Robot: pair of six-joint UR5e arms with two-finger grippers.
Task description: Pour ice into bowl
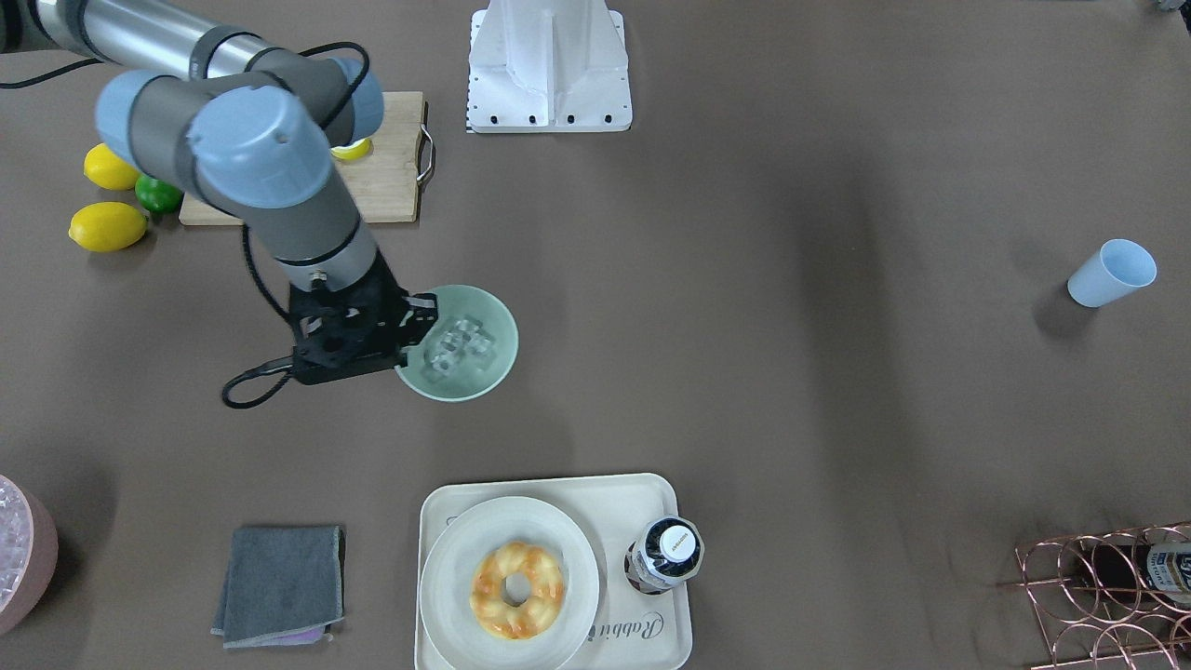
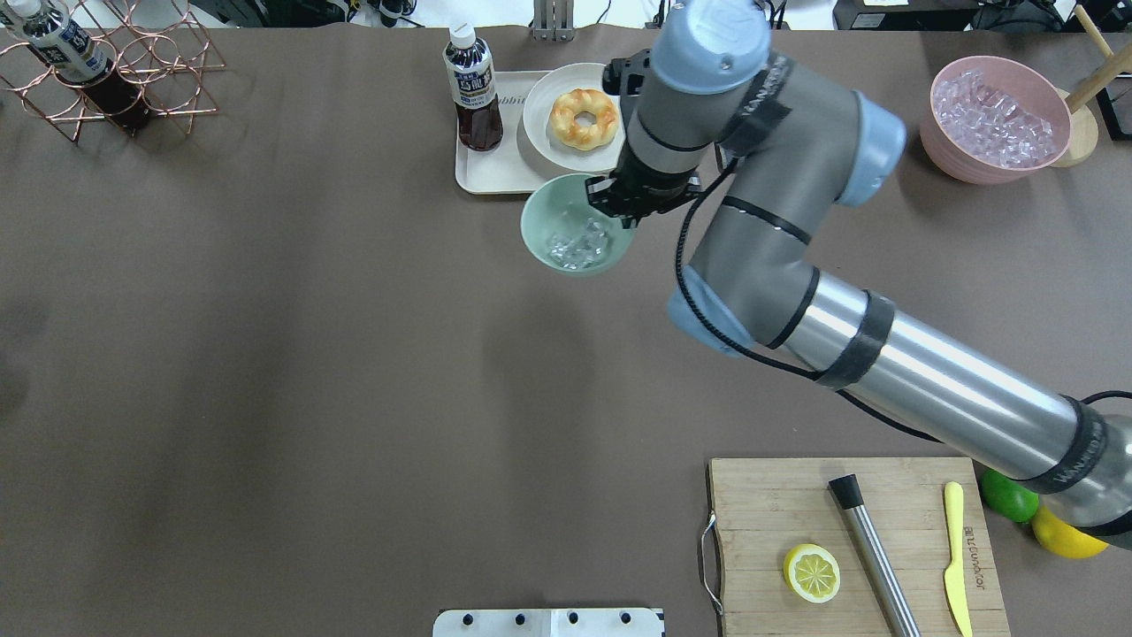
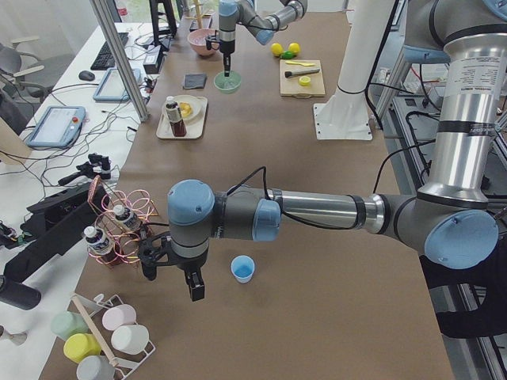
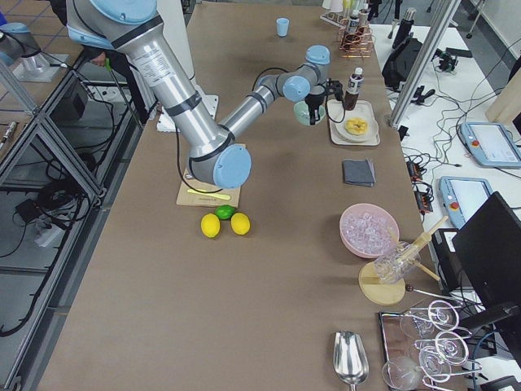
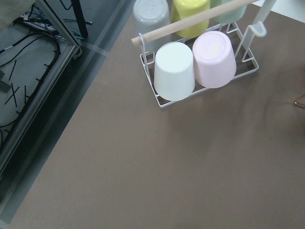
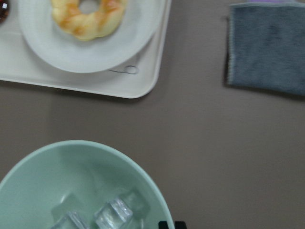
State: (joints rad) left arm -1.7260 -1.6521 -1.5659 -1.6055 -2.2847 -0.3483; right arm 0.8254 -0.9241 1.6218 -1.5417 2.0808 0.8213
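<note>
While the right arm (image 2: 761,221) reaches across the brown counter (image 1: 791,372), right jaws are clenched on the rim of the round pale mint-green matte bowl (image 1: 470,300); small clear glassy ice cubes (image 1: 458,346) sit clustered inside it. Bowl is between the wooden cutting board (image 1: 395,177) and the cream rectangular tray (image 1: 642,498), apart from both. It is lifted off the counter. The left jaws hang over the counter beside the light blue plastic cup (image 3: 243,269); clenched or released, can't tell from that side view
</note>
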